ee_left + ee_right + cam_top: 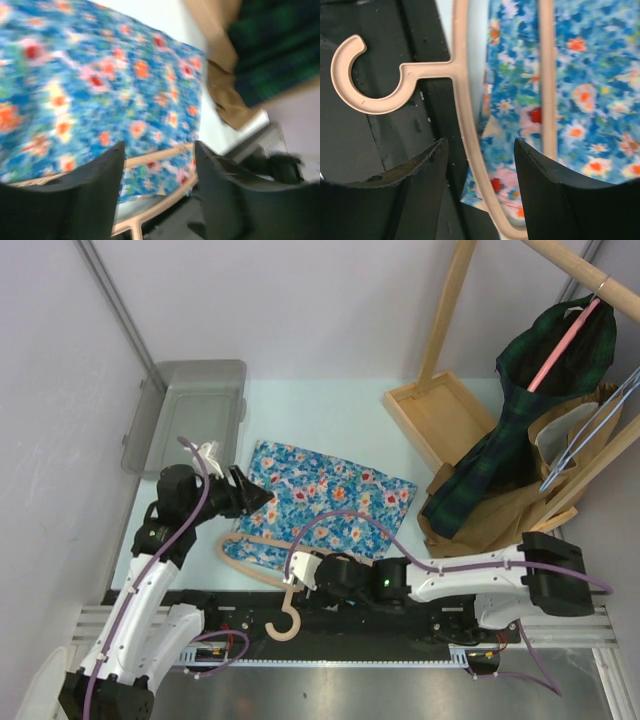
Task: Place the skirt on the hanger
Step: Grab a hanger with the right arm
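The blue floral skirt lies flat on the table. A beige hanger lies at its near edge, partly over the fabric, with its hook hanging past the table edge. My left gripper is open and empty, well above the skirt's left corner. In the left wrist view the skirt and hanger bar are blurred beyond the open gripper. My right gripper is open by the hanger's neck. In the right wrist view the gripper straddles the hanger arm beside the skirt.
A grey plastic bin sits at the back left with my left gripper's white mount near it. A wooden tray lies flat at the back right. A rack holds a dark plaid garment and wire hangers over a brown garment.
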You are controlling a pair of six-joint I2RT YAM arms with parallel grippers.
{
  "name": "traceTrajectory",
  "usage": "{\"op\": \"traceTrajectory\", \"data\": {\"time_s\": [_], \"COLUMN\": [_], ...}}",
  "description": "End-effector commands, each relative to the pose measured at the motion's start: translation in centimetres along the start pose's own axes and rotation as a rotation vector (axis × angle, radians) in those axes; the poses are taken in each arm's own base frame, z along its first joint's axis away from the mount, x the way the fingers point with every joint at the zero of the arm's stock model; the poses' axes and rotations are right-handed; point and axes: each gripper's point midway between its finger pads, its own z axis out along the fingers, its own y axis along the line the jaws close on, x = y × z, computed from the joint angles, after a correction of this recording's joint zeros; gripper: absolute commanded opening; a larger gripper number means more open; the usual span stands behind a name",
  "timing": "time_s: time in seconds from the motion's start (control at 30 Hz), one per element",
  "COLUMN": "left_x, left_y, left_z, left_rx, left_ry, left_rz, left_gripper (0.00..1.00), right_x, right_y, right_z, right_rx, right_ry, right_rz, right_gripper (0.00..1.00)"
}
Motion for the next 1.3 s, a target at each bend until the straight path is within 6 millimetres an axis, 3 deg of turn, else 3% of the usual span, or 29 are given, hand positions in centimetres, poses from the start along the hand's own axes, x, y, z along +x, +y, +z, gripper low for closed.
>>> {"op": "traceTrajectory", "data": {"time_s": [0.0,0.3,0.53,0.73,0.77,0.87,0.9,0.93,1.27], "left_x": [-1.1,-0.1,0.0,0.3,0.4,0.7,0.7,0.8,0.8], "left_y": [3.6,3.9,3.6,3.6,3.6,3.8,3.8,3.8,4.2], "left_z": [-1.0,-1.7,-2.1,-2.1,-2.1,-2.1,-2.1,-2.1,-1.8], "left_rx": [-0.233,-0.255,-0.245,-0.238,-0.239,-0.241,-0.240,-0.240,-0.249], "left_ry": [-0.121,-0.106,-0.108,-0.095,-0.094,-0.087,-0.088,-0.086,-0.084], "left_rz": [-0.076,-0.079,-0.070,-0.068,-0.067,-0.069,-0.068,-0.069,-0.072], "left_gripper": [0.68,0.73,0.75,0.75,0.75,0.75,0.75,0.75,0.75], "right_x": [0.0,0.8,-0.3,1.0,1.1,0.7,0.4,0.0,-3.6], "right_y": [2.1,4.2,2.5,2.4,2.5,2.7,2.5,2.4,1.7], "right_z": [2.1,6.5,9.0,10.8,10.7,10.3,9.8,9.5,3.6], "right_rx": [0.014,0.031,0.156,0.153,0.152,0.158,0.177,0.187,0.266], "right_ry": [-0.012,0.003,-0.037,0.008,0.012,0.007,0.000,-0.004,-0.080], "right_rz": [-0.011,-0.109,-0.161,-0.152,-0.152,-0.143,-0.137,-0.132,-0.081], "right_gripper": [0.60,0.61,0.66,0.64,0.60,0.38,0.24,0.17,0.00]}}
